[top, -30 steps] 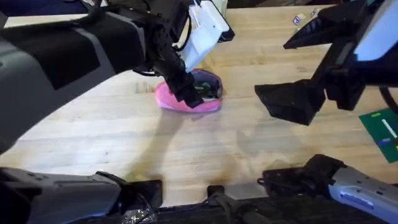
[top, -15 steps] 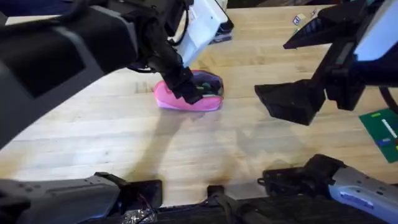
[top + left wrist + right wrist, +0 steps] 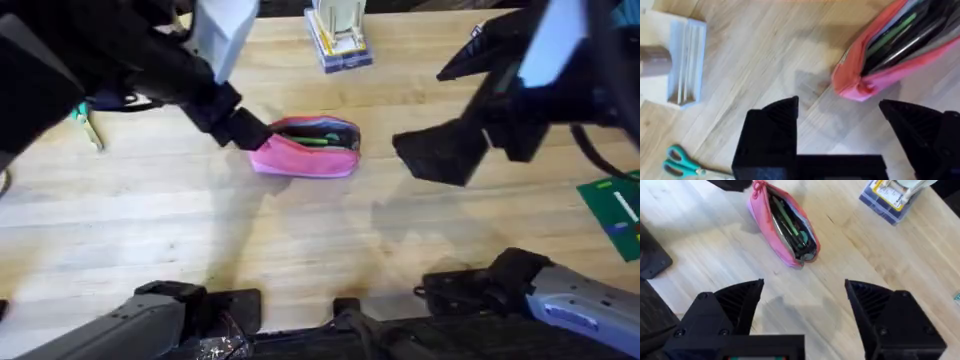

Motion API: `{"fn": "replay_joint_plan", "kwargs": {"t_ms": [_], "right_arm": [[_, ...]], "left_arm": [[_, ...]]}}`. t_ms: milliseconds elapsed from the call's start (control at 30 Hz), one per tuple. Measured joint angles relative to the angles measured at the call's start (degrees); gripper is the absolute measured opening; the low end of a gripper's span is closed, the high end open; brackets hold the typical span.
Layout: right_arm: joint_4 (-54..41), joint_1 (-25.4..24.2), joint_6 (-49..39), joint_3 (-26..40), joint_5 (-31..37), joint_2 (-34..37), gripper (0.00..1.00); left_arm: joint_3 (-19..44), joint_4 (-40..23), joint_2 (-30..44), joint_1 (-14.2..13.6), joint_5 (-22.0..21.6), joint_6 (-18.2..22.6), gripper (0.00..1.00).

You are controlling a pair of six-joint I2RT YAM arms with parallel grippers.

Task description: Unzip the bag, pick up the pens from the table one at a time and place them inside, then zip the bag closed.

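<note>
The pink bag (image 3: pixel 300 158) lies on the table (image 3: pixel 300 250) with its zipper open. Green and dark pens (image 3: pixel 316 139) lie inside it, also seen in the right wrist view as pens (image 3: pixel 791 226) in the bag (image 3: pixel 761 217). My left gripper (image 3: pixel 240 126) hovers just off the bag's left end, open and holding nothing; in its wrist view the gripper (image 3: pixel 840 117) sits below the bag's end (image 3: pixel 860 82). My right gripper (image 3: pixel 438 155) hangs open to the right of the bag, apart from it, its gripper (image 3: pixel 805 300) holding nothing.
Teal-handled scissors (image 3: pixel 84 122) lie at the far left. A blue and white holder (image 3: pixel 338 38) stands behind the bag. A green board (image 3: pixel 615 212) sits at the right edge. Bare wood spreads in front of the bag.
The left arm has drawn back to the left, off the bag's opening, so the open bag and its pens show. The right gripper has shifted slightly left.
</note>
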Motion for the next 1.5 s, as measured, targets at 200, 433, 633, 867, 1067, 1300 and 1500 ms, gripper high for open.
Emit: {"fn": "replay_joint_plan", "kwargs": {"t_ms": [200, 433, 633, 867, 1067, 1300, 1500], "right_arm": [[3.82, 0.00, 3.42, 0.00, -0.65, 4.69, 0.997], [8.89, 0.00, 5.30, 0.00, -5.66, 8.60, 0.997], [13.38, 0.00, 11.48, 0.00, -8.40, 11.62, 0.997], [17.90, 0.01, 31.07, 0.00, -10.07, 16.46, 0.997], [20.48, 2.71, 36.28, 0.00, -11.32, 19.39, 0.997], [23.71, 9.10, 38.54, 0.00, -10.53, 23.25, 0.997], [28.02, 14.10, 39.41, 0.00, -7.20, 26.27, 0.998]], "left_arm": [[0.04, -2.98, -0.26, 9.27, 2.44, 6.71, 0.994], [0.04, -2.61, -0.26, 20.40, 6.44, 9.77, 0.994], [0.04, -5.07, -0.26, 21.47, 7.98, 10.50, 0.993], [0.04, -5.94, -0.26, 21.44, 8.10, 13.83, 0.993], [0.04, -9.22, -0.08, 22.89, 9.49, 21.74, 0.993], [0.04, -10.94, 1.94, 30.87, 19.32, 31.66, 0.994], [0.04, -15.52, 7.14, 36.91, 28.62, 42.53, 0.994]]}}
